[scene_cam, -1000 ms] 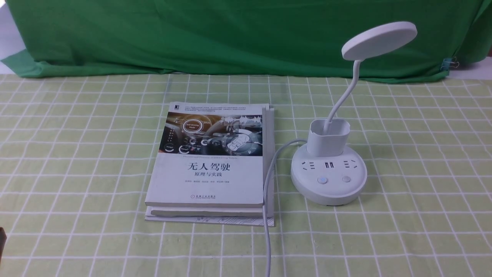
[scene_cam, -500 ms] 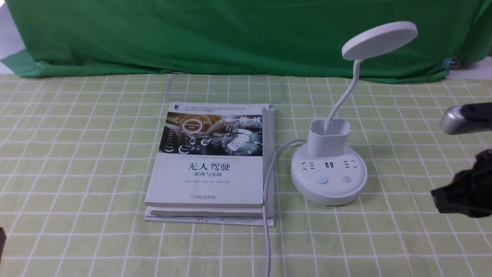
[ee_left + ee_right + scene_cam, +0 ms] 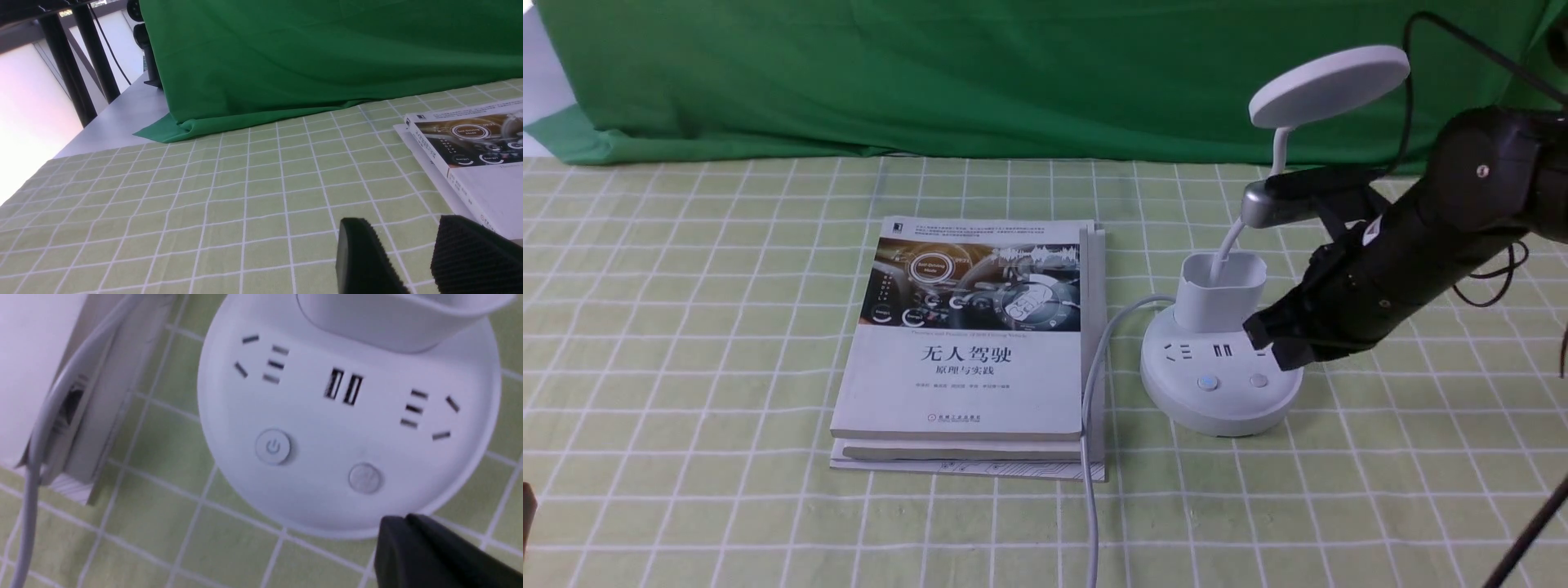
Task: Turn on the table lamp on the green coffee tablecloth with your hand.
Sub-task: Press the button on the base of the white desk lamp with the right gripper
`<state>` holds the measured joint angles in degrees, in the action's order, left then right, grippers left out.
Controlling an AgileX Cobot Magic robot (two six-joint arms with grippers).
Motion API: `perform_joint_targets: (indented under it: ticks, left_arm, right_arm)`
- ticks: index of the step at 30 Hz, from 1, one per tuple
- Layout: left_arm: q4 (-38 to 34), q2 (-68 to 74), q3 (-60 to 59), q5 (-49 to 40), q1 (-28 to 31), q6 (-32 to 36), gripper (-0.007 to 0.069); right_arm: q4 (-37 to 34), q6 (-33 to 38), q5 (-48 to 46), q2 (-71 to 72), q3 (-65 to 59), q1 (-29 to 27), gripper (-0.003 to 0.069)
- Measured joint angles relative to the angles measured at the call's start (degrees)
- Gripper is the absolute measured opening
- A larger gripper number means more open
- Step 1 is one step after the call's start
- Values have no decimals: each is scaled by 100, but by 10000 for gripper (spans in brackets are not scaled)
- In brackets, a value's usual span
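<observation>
The white table lamp (image 3: 1218,371) stands on the pale green grid tablecloth (image 3: 686,327), right of centre, its disc head (image 3: 1329,84) unlit. Its round base shows in the right wrist view (image 3: 347,416) with a power button (image 3: 273,447) and a plain button (image 3: 365,478). My right gripper (image 3: 1272,341), the hand, is shut and empty, hovering over the base's right socket area, just above and right of the plain button (image 3: 1258,380). In the right wrist view the shut gripper (image 3: 402,526) sits by the base's near rim. My left gripper (image 3: 402,241) is open above bare cloth.
A stack of books (image 3: 972,343) lies left of the lamp, also in the left wrist view (image 3: 470,155). The lamp's white cord (image 3: 1090,425) runs along the books' right edge to the front. Dark green backdrop fabric (image 3: 1013,73) hangs behind the table.
My right arm has come in from the right edge and moved left to the lamp's base. The lamp, books and left gripper have not moved.
</observation>
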<state>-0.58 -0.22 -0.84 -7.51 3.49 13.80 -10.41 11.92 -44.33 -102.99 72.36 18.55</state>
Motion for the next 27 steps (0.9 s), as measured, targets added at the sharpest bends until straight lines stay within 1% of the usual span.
perform_joint_targets:
  ticks: [5,15,21,27]
  left_arm:
    - [0,0,0,0,0,0,242]
    - [0,0,0,0,0,0,242]
    - [0,0,0,0,0,0,242]
    - [0,0,0,0,0,0,242]
  right_arm:
    - [0,25,6,-364,267,0,30]
    - [-78,55,225,-746,278,0,31]
    - [-193,112,317,-833,337,0,31]
    - [-202,136,175,-779,371,0,31]
